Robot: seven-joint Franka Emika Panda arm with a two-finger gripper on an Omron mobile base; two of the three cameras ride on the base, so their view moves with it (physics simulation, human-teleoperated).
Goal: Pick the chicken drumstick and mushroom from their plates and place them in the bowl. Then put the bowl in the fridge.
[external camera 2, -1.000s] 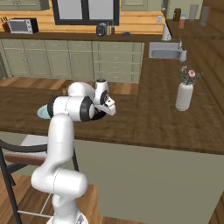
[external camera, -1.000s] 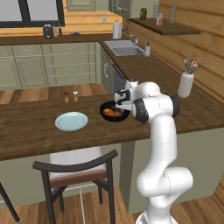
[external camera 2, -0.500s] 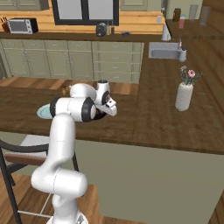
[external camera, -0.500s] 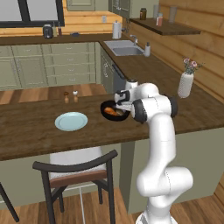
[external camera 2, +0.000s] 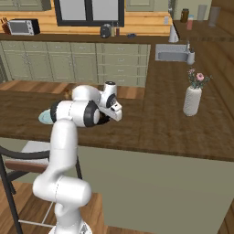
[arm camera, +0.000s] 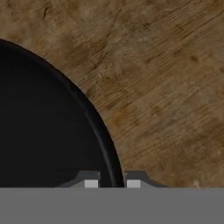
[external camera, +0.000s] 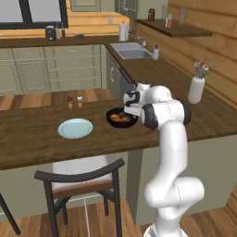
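Left base view sits behind the arm, looking forward and down over the table (external camera: 28, 143). Right base view covers that same table (external camera 2: 151, 128) from the other side. Hand view is pressed close, staring down at the bowl (arm camera: 39, 131) rim.

Black bowl (arm camera: 48, 127), pale blue plate (external camera: 75, 128)

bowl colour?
Matte black; the bowl shows best in the hand view, its rim between the pincer tips.
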